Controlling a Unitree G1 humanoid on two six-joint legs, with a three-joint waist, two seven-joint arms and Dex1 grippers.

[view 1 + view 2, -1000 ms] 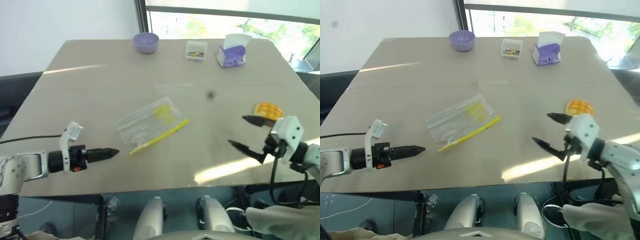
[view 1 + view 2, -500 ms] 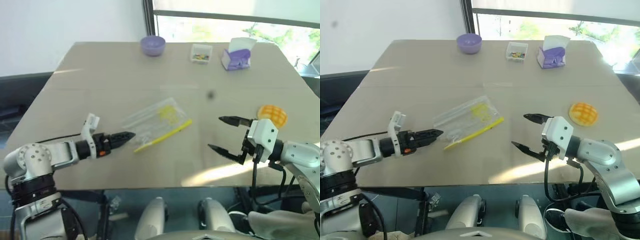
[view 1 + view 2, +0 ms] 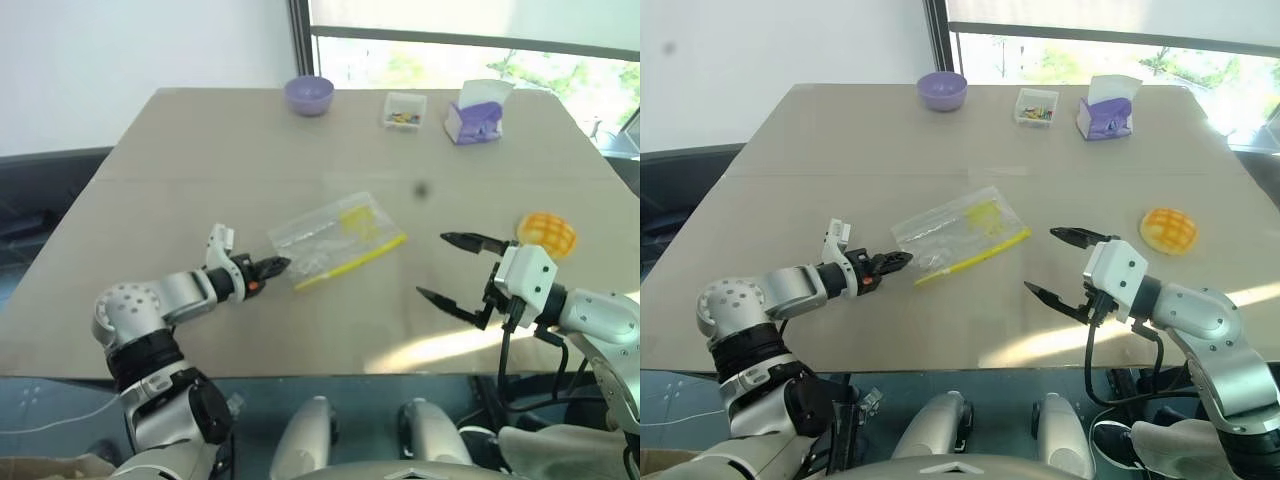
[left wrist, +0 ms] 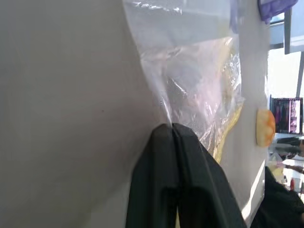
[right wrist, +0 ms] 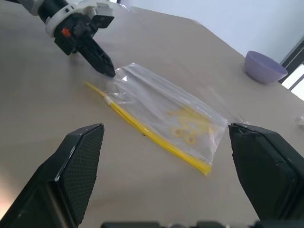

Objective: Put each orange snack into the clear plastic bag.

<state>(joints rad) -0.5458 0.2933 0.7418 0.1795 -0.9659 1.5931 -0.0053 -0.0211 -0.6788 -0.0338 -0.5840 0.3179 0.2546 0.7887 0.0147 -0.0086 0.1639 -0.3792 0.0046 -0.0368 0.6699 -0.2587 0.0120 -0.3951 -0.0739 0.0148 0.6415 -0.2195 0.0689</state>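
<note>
Left gripper [image 3: 902, 259] closed, pushing against the left edge of the bag [image 3: 958, 229]. Bag lies mid-table, long axis running away to the right. Right gripper [image 3: 1060, 266] open, empty. Snack [image 3: 1168, 229] sits right of it, so right arm is nearer.

Both head cameras look forward and down across the whole beige rectangular tabletop [image 3: 180, 150]. The left wrist camera sits very close behind the flat clear plastic bag with a yellow strip [image 4: 199, 90], facing three o'clock; the right wrist camera views the same bag from farther off, toward ten o'clock
</note>
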